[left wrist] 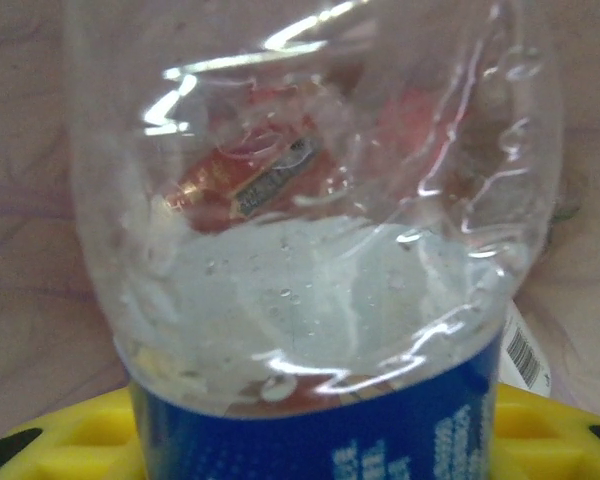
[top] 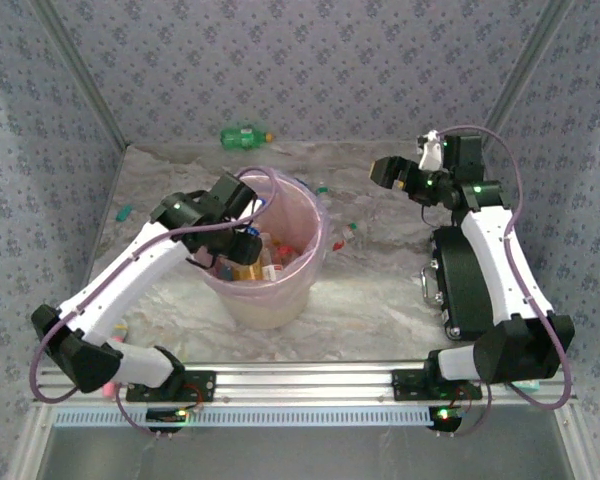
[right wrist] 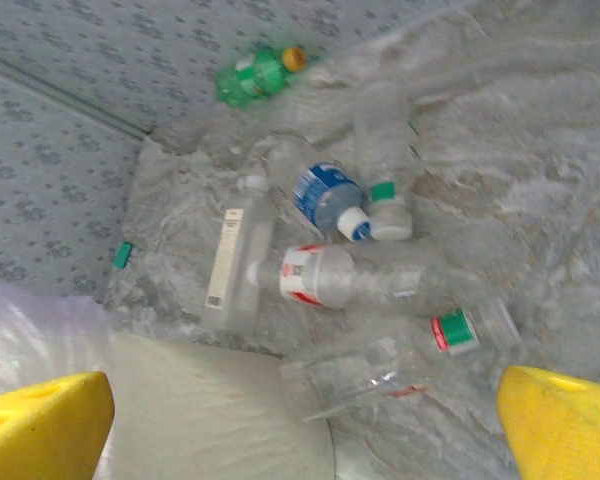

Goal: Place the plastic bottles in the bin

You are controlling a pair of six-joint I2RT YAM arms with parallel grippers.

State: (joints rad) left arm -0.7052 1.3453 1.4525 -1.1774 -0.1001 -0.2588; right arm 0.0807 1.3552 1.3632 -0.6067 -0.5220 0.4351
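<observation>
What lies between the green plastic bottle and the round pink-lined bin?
In the right wrist view, clear plastic bottles lie on the marbled table; one with a white label is nearest the bin.

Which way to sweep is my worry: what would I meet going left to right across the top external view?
small teal object → bin → right gripper → black case
</observation>
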